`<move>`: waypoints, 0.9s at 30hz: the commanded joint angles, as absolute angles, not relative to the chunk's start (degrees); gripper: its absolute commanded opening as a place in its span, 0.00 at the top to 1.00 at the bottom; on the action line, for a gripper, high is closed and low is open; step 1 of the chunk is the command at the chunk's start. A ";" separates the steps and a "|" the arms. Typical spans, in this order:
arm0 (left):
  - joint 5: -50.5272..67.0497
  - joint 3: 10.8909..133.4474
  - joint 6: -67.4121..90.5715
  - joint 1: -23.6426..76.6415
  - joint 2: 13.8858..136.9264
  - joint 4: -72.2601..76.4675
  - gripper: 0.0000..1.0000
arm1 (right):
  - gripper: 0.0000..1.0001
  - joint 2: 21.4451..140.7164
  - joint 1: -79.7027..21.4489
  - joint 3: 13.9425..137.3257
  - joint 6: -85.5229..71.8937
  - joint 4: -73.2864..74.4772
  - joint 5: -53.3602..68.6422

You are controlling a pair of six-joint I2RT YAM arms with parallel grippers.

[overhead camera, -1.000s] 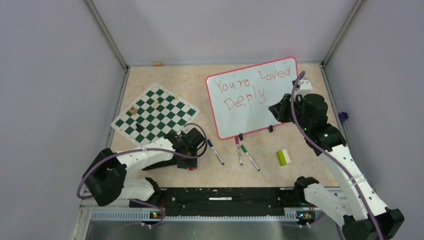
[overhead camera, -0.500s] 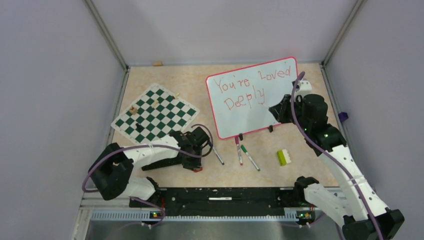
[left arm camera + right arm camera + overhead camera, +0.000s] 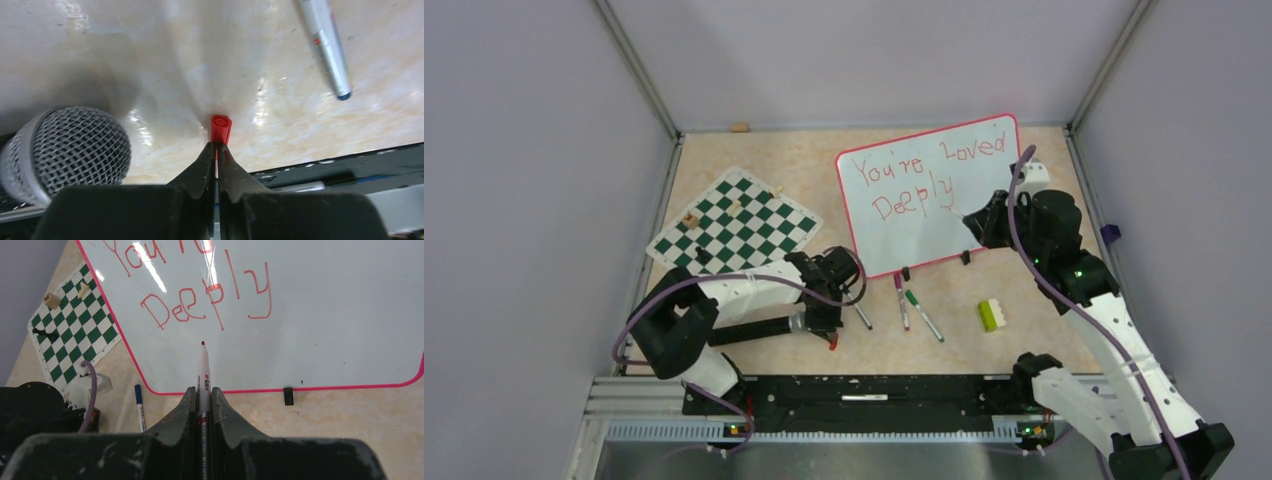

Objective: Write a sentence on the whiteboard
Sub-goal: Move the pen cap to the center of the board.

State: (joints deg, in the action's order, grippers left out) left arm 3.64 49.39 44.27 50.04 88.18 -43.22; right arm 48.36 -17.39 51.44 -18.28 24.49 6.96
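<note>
Whiteboard (image 3: pixel 325 340) top cut off in wrist view; right tool (image 3: pixel 201 392) hides marker (image 3: pixel 203 367) barrel.

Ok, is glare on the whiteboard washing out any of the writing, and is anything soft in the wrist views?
Right wrist: light streaks on the whiteboard cross only the top line; "Deeply" and the red marker are sharp. Left wrist: bright sheen on the table, the blue-tipped marker slightly soft, the red cap clear. Top external: no glare, all the writing legible.
</note>
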 commanded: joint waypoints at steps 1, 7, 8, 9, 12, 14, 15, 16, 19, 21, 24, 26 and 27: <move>5.95 46.15 54.24 48.14 90.48 -30.23 0.95 | 1.00 47.25 -16.87 54.63 -18.71 23.95 6.61; 3.65 40.02 68.58 44.53 84.40 -16.79 0.94 | 1.00 47.31 -16.83 55.03 -18.59 24.43 7.01; 2.98 39.73 68.90 44.48 83.11 -15.88 0.92 | 1.00 47.38 -16.84 55.21 -18.57 24.69 7.24; 2.15 40.38 67.73 44.54 81.71 -15.97 0.90 | 1.00 47.37 -16.87 55.40 -18.57 25.03 7.49; 0.73 44.86 60.23 45.09 79.87 -22.45 0.78 | 1.00 47.28 -16.85 55.53 -18.37 26.05 8.81; -2.97 47.57 55.45 45.35 78.40 -28.93 0.64 | 1.00 47.04 -16.87 54.90 -18.46 26.54 10.51; -3.78 48.65 53.52 45.31 77.86 -31.60 0.59 | 1.00 46.77 -16.82 54.41 -18.69 26.60 11.54; -4.50 49.68 51.47 45.32 77.31 -34.17 0.56 | 1.00 46.56 -16.81 53.61 -18.97 26.58 12.78; -1.74 51.53 44.10 45.39 76.70 -36.37 0.48 | 1.00 46.22 -16.79 51.50 -19.98 26.36 16.85; 2.11 52.24 39.72 45.51 77.36 -35.45 0.29 | 1.00 46.13 -16.89 49.86 -21.14 25.54 19.49; 4.33 54.65 35.84 46.04 81.00 -36.30 0.15 | 1.00 46.44 -17.46 48.85 -22.28 25.04 21.48; 2.21 57.20 34.85 47.53 84.26 -38.67 0.20 | 1.00 46.74 -17.92 49.66 -21.74 26.36 21.19; 0.89 58.49 34.60 48.61 85.80 -40.10 0.23 | 1.00 46.70 -18.04 50.14 -21.22 27.33 20.73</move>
